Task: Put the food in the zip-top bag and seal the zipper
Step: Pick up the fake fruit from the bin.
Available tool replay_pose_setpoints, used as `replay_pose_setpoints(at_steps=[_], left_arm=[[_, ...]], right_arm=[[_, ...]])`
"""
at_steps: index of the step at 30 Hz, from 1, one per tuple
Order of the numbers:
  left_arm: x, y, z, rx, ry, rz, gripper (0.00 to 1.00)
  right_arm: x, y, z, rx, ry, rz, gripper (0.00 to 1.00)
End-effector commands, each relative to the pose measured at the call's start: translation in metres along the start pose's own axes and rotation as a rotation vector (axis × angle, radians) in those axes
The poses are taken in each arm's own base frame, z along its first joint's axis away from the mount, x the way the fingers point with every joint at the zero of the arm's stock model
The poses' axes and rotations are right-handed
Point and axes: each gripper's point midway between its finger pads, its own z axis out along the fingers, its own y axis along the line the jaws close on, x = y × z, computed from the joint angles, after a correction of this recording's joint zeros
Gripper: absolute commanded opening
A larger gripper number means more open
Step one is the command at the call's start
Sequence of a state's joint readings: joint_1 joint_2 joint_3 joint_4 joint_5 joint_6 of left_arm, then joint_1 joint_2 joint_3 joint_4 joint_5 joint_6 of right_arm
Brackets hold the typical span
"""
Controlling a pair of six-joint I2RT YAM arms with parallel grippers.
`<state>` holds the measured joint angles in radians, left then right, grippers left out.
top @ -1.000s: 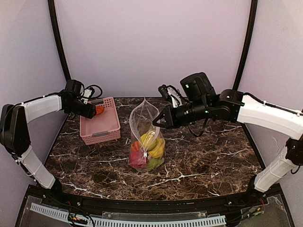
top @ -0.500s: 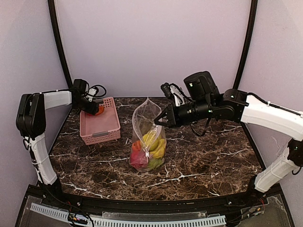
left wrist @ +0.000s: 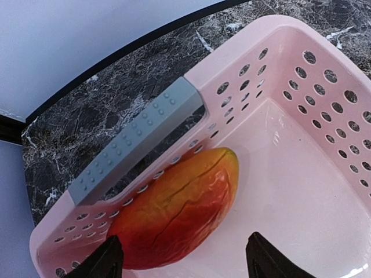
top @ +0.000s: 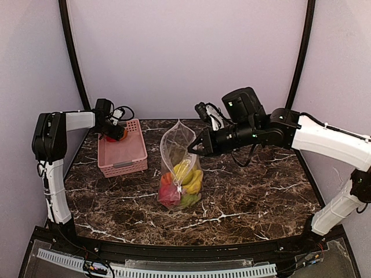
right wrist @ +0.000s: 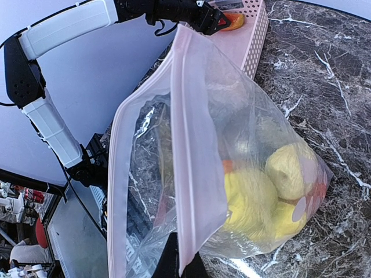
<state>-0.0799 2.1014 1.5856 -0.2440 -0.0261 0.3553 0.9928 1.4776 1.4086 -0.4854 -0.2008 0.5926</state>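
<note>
The zip-top bag stands upright mid-table with yellow, red and green food inside. My right gripper is shut on the bag's upper right edge. In the right wrist view the pink zipper runs up from my fingertips, the mouth gapes, and yellow food shows through the plastic. A red-orange piece of food lies in the pink basket against its wall. My left gripper hangs open just above it, one finger beside the fruit, the other apart from it.
The pink basket sits at the back left, with a grey handle on its far end. Cables trail behind it. The dark marble table ends at a black rim.
My left gripper has slid right along the basket's far end and its jaws have spread a little. The right gripper and bag have barely shifted.
</note>
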Motion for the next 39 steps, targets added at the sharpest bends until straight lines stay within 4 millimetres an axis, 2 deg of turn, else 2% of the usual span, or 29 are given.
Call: replay_pose_setpoints(at_steps=[1,4,12,22,29,32,39], left_arm=[[-0.007,0.013,0.0,-0.027,-0.001,0.026,0.73],[-0.009,0.014,0.006,-0.029,0.003,0.034,0.73],[0.004,0.01,0.018,-0.013,0.049,0.049,0.74],[0.015,-0.01,0.019,0.089,0.072,0.043,0.76],[0.021,-0.026,0.01,0.154,0.087,0.015,0.75],[0.016,-0.02,0.003,0.109,0.068,0.014,0.76],[0.022,-0.003,0.004,0.013,0.104,-0.013,0.75]], right_arm=[[-0.008,0.001,0.001,0.009,-0.012,-0.002,0.0],[-0.008,0.002,0.003,0.003,-0.003,-0.001,0.0],[-0.006,0.001,0.004,0.005,0.001,-0.003,0.0],[-0.002,0.0,-0.001,0.003,-0.006,0.005,0.0],[-0.003,0.001,-0.006,-0.005,-0.018,0.007,0.0],[-0.003,0.002,-0.007,-0.007,-0.022,0.005,0.0],[-0.002,0.003,-0.004,-0.018,-0.019,0.006,0.0]])
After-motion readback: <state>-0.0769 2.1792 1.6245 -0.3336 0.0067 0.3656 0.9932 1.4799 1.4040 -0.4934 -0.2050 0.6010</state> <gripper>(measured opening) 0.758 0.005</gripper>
